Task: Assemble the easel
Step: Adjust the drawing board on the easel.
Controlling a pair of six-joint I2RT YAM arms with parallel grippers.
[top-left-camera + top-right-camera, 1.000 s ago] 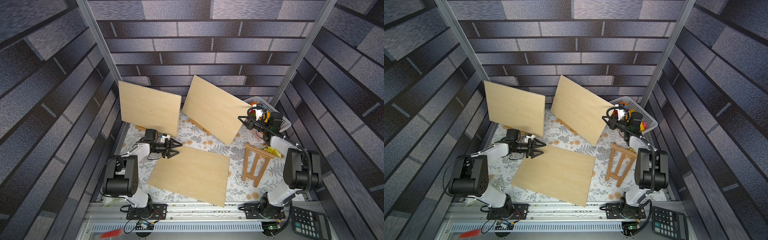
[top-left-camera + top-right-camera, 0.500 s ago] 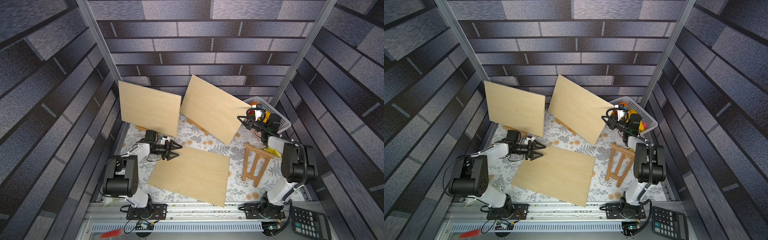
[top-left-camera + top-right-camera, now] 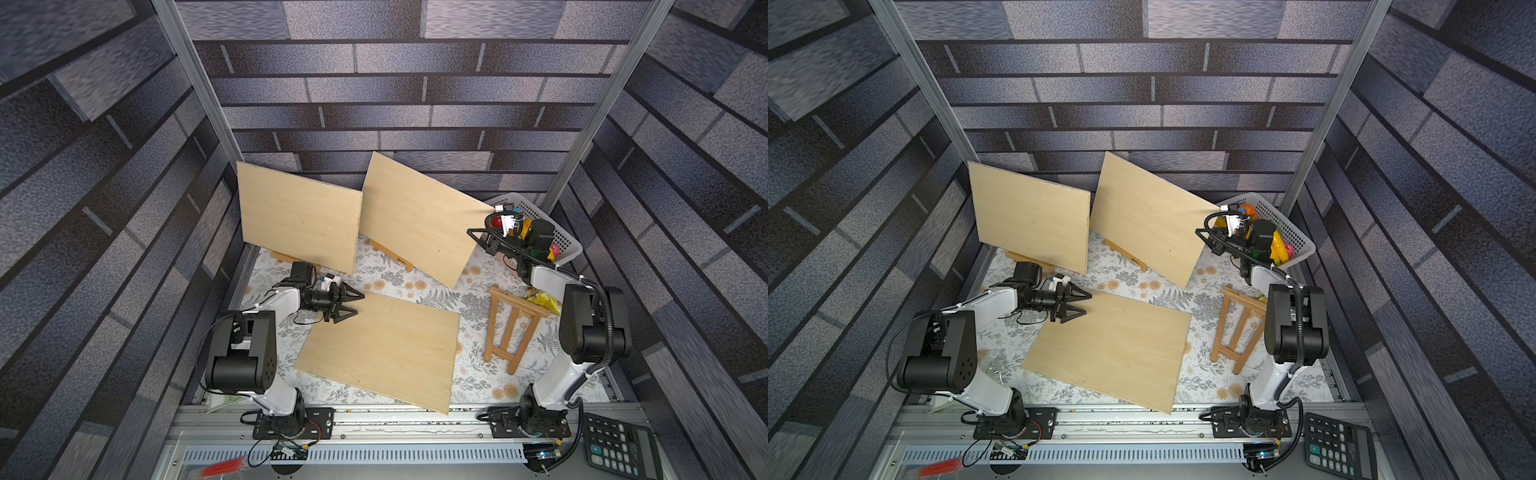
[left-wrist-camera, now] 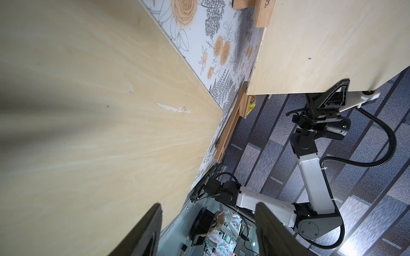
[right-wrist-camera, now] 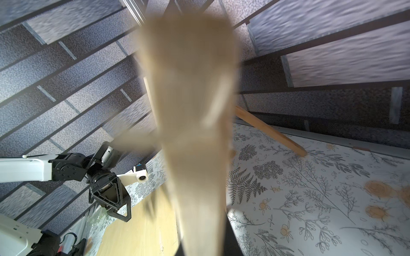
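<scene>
Nearest me, a calculator sits by the front rail on the right. Past it a flat board lies on the flowered table, and the left gripper hangs at that board's far left corner, jaws wide, holding nothing. To the right an easel lies flat beside the right arm. Farther in, the right gripper is pinched tight on the right edge of a tilted board, a second easel showing beneath it. A left board stands at the back left, and a basket fills the far right corner.
</scene>
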